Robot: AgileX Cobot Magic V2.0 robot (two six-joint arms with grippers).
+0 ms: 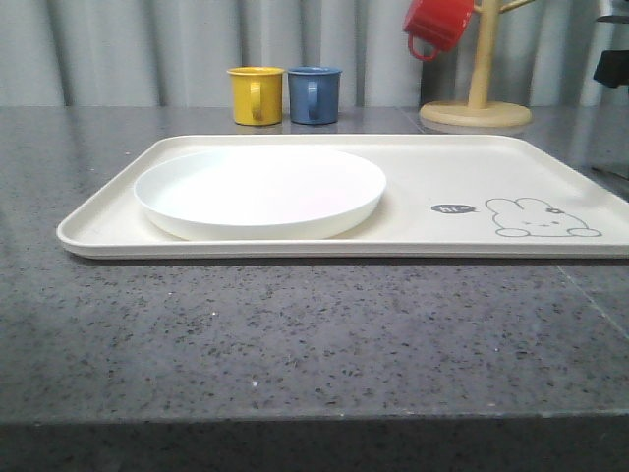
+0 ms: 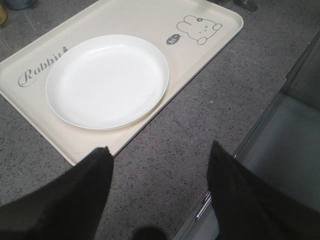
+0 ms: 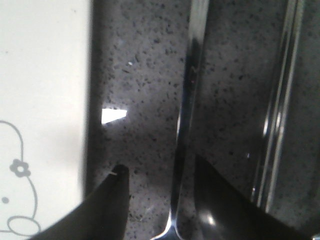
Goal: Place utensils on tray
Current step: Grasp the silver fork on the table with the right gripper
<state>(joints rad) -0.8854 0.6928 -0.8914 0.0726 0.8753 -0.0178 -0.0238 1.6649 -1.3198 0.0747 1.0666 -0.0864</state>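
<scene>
1. Occupying the lower half of the front frame, the speckled dark grey counter (image 1: 314, 344) lies bare up to the tray's near rim.
2. Tray (image 1: 88, 236): cream, rectangular, spanning mid-frame from the left to past the right edge; a rabbit drawing (image 1: 541, 218) sits at its right end.
3. Plate (image 1: 260, 192): round, shallow, white, resting on the left part of the tray.
4. Beyond the tray, upper centre: yellow mug (image 1: 256, 94) and blue mug (image 1: 314, 94) side by side on the counter; upper right, a red mug (image 1: 437, 25) hangs on a wooden mug stand (image 1: 477, 110).
5. Left wrist frame: left claw (image 2: 160, 155), its dark fingers (image 2: 90, 180) apart and gripping nothing, above counter just off the tray's corner; the "Rabbit" script (image 2: 42, 70) lies beside the plate.
6. Right wrist frame: right claw (image 3: 157, 172), fingers spread, straddling a shiny metal utensil handle (image 3: 190, 95) lying on the counter beside the tray's edge; contact cannot be told. The counter's metal edge trim runs parallel, nearer the frame's right edge.
</scene>
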